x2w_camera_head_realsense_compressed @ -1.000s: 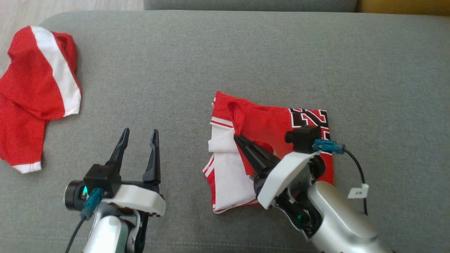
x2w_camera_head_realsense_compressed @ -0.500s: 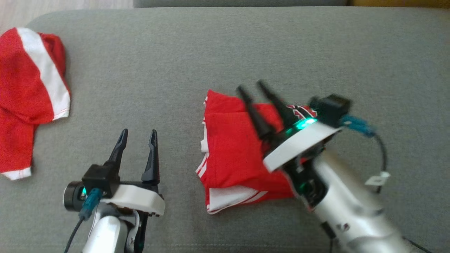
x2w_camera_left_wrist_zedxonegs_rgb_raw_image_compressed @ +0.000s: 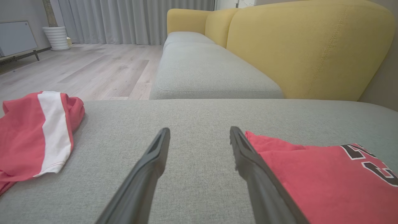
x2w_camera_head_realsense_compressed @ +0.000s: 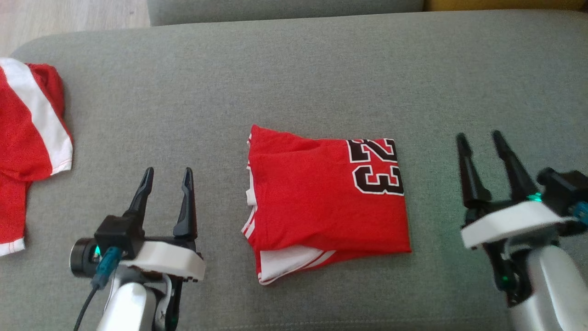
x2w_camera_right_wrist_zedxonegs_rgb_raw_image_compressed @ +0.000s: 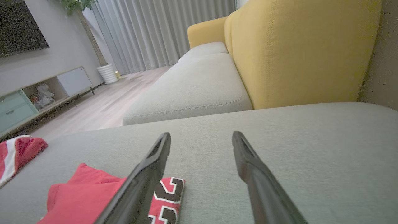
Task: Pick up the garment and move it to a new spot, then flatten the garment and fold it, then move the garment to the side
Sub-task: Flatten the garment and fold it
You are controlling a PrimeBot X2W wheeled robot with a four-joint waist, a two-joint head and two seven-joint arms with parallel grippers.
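Right gripper (x2w_camera_head_realsense_compressed: 478, 136) hovers with its fingers spread and nothing between them, off the right edge of the folded red jersey (x2w_camera_head_realsense_compressed: 321, 197), not touching it. Left gripper (x2w_camera_head_realsense_compressed: 168, 171) is spread and empty too, sitting just off the jersey's left edge. The jersey lies flat in a neat rectangle mid-cushion on the grey sofa seat (x2w_camera_head_realsense_compressed: 294, 69), its black "23" at the far right corner and white trim peeking out along the left and near edges. From the right wrist, the jersey (x2w_camera_right_wrist_zedxonegs_rgb_raw_image_compressed: 80, 199) lies low left behind one finger. From the left wrist, it (x2w_camera_left_wrist_zedxonegs_rgb_raw_image_compressed: 311, 174) lies low right. A second red-and-white garment (x2w_camera_head_realsense_compressed: 27, 138) lies crumpled at the cushion's far left, well apart.
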